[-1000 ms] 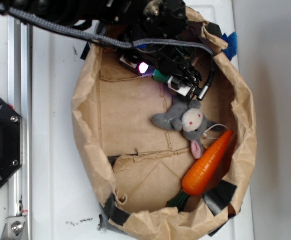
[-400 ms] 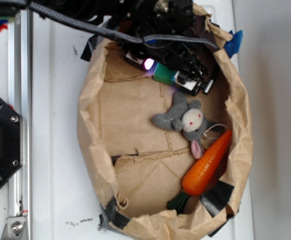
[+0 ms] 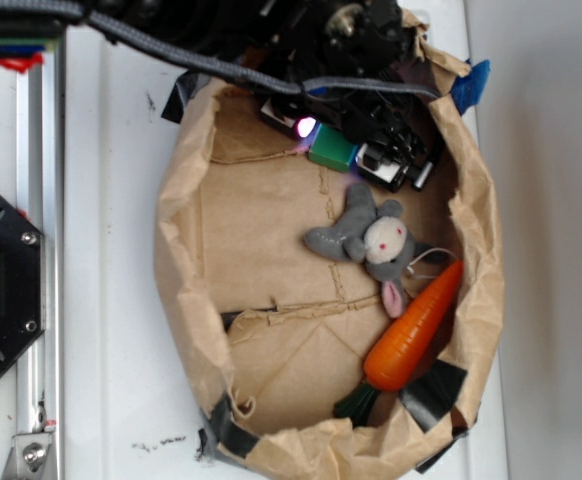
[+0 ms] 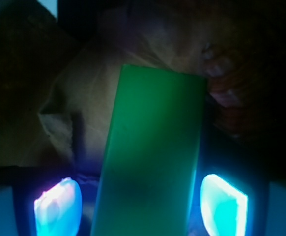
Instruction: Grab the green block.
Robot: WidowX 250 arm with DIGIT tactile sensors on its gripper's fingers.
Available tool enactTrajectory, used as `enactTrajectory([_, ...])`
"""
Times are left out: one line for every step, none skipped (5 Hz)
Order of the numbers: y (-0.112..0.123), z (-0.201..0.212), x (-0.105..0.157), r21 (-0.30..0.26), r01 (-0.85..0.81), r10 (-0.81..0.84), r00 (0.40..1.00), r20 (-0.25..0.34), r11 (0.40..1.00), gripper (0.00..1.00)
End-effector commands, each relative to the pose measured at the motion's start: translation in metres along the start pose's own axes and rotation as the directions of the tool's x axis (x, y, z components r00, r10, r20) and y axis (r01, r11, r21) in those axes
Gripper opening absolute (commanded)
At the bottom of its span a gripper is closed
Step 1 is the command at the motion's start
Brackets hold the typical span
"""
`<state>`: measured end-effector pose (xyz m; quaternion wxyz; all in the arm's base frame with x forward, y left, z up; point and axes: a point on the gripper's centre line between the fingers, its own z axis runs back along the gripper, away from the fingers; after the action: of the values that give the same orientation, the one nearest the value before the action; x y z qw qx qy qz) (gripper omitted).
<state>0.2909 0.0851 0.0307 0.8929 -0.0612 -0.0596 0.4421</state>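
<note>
Filling the wrist view from bottom centre upward was the bright green rectangular block (image 4: 153,152), long axis near upright, top tipped slightly toward 1 o'clock. Flanking its lower end were two glowing finger pads (image 4: 58,206), one at 8 o'clock and one at 4 o'clock. The right pad sat just beside the block's edge; the left showed a small dark gap, so a firm clamp could not be confirmed. Behind the block lay crumpled brown paper (image 4: 84,98).

Exterior view, listed from the lower edge upward:
- White table surface (image 3: 111,300), with a black mount at 9 o'clock.
- Brown paper bag (image 3: 186,330) folded down into an open basin, black tape at its lower rim.
- Orange toy carrot (image 3: 411,330) with a dark green stem, lying at 5 o'clock inside the bag.
- Grey plush rabbit (image 3: 371,240), touching the carrot's tip, near the bag's centre.
- Green block (image 3: 332,150) at 12 o'clock inside the bag, just beside a pink light.
- Black gripper (image 3: 366,150) of the robot arm, positioned over the block at the bag's top rim.
</note>
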Motion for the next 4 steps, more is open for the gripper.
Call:
enactTrajectory([-0.0178,0.0081,0.0154,0.009,0.076,-0.076,0.997,0.028,0.997,1.0])
enactTrajectory([-0.0256,0.0019,0.0141,0.053,0.119,-0.121,0.992,0.042,0.992,1.0])
enactTrajectory([-0.0268,0.0017,0.012,0.066,0.131,-0.135,0.989,0.053,0.989,0.0])
enactTrajectory([-0.0272,0.0055,0.0081,0.068,0.164,-0.169,0.983,0.072,0.984,0.0])
